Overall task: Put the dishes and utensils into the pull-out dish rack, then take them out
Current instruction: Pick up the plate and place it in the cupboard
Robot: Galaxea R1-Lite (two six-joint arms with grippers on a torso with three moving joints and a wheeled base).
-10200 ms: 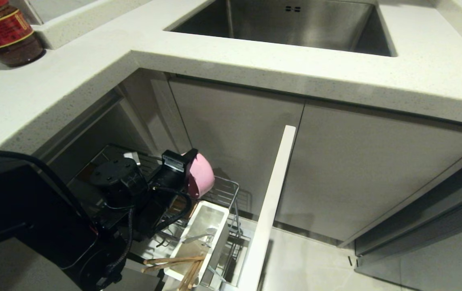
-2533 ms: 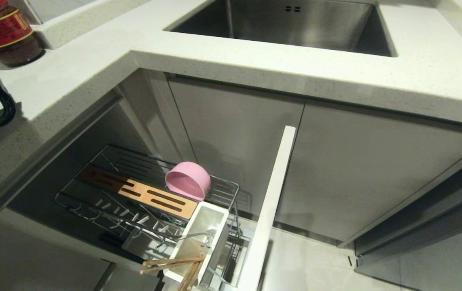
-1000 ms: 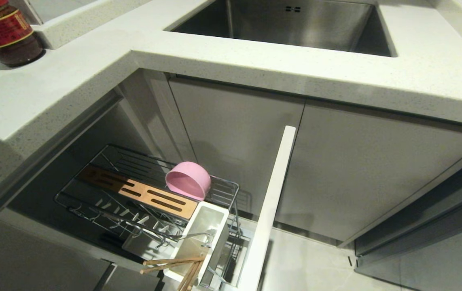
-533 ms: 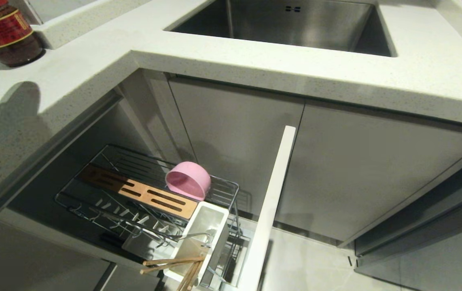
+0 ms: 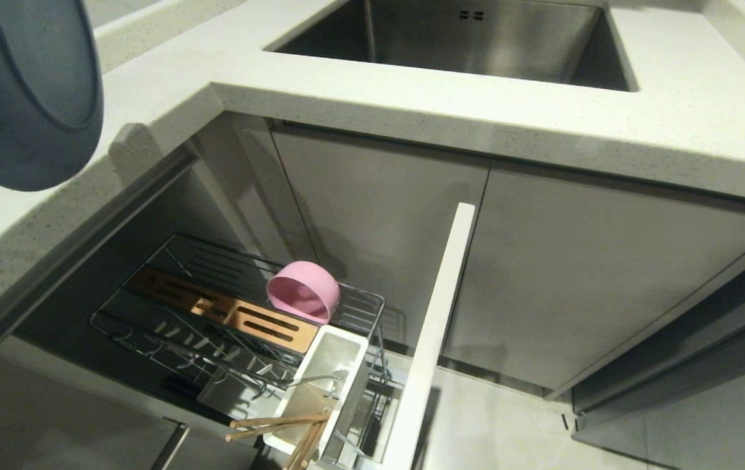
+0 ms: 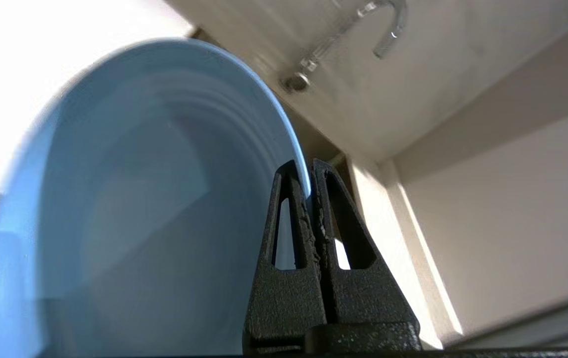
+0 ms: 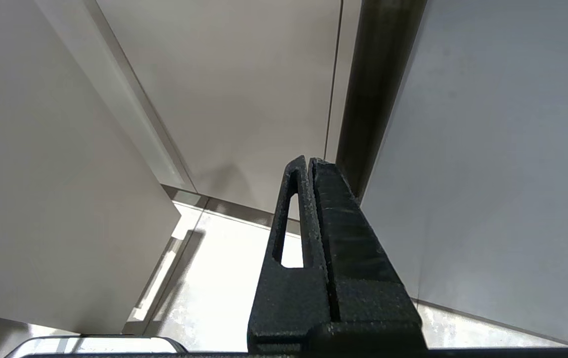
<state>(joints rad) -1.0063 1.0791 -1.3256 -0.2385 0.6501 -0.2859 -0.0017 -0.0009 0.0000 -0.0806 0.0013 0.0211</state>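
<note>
Nearest you, the left gripper (image 6: 310,196) is pinched on the rim of the blue plate (image 6: 130,199), which hangs on edge in the air at the upper left of the head view (image 5: 20,91), above the countertop (image 5: 411,98). Expect it to be stiff, smooth and breakable, and fairly heavy for a grip at one edge; it could swing or slip, so keep the pinch deep on the rim and lower it gently.

Below, the dish rack (image 5: 372,307) is pulled out, with chopsticks (image 5: 281,424) in the white holder (image 5: 346,365) and the pink bowl (image 5: 304,290) behind.

The right gripper (image 7: 309,169) is pressed together, parked by the cabinet doors.

Half a second ago only a sliver of plate showed; now it fills that corner.
</note>
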